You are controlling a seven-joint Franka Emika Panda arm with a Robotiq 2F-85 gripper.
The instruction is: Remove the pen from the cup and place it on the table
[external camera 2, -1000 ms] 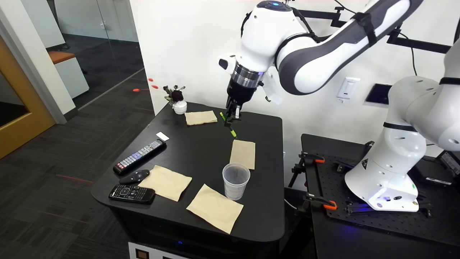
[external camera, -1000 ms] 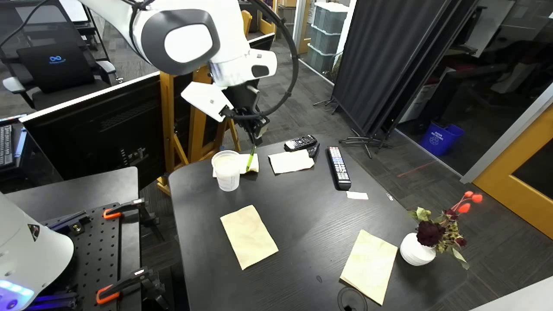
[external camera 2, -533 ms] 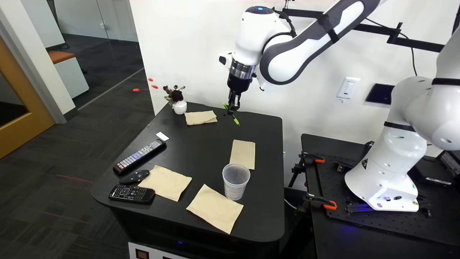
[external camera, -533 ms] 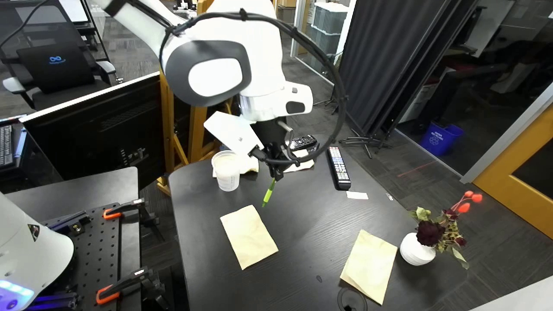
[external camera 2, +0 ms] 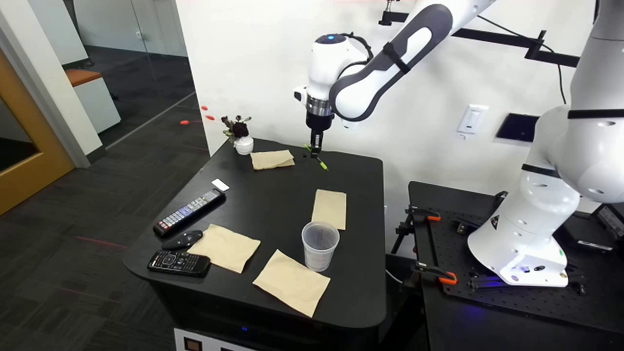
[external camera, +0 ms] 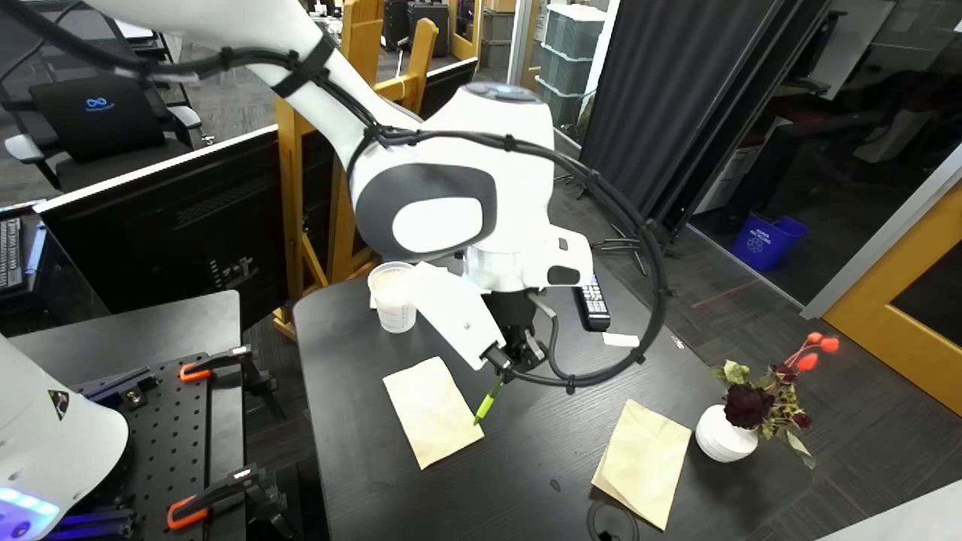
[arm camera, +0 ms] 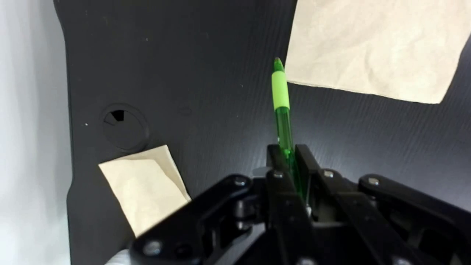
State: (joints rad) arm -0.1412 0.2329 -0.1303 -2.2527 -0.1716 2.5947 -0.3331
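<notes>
The yellow-green pen (external camera: 487,407) is held at a slant between the fingers of my gripper (external camera: 512,370), above the dark table (external camera: 541,466). In the wrist view the pen (arm camera: 280,90) points out beyond the shut fingertips (arm camera: 289,151); its rear part is hidden between them. In an exterior view the pen (external camera 2: 322,165) sticks out on both sides of the gripper (external camera 2: 316,152). Its tip does not touch the table. The white translucent cup (external camera 2: 319,247) stands upright near a table corner, apart from the gripper; it also shows in an exterior view (external camera: 394,304).
Tan paper sheets lie on the table, one near the pen's tip (external camera: 432,413) and one by the vase (external camera: 646,462). The white flower vase (external camera 2: 243,145) stands at the table edge by the wall. Several black remotes (external camera 2: 190,213) lie along the opposite edge.
My gripper has carried the pen away from the cup's end of the table toward the wall side and lower. The pen has stayed in the fingers. The cup has not moved.
</notes>
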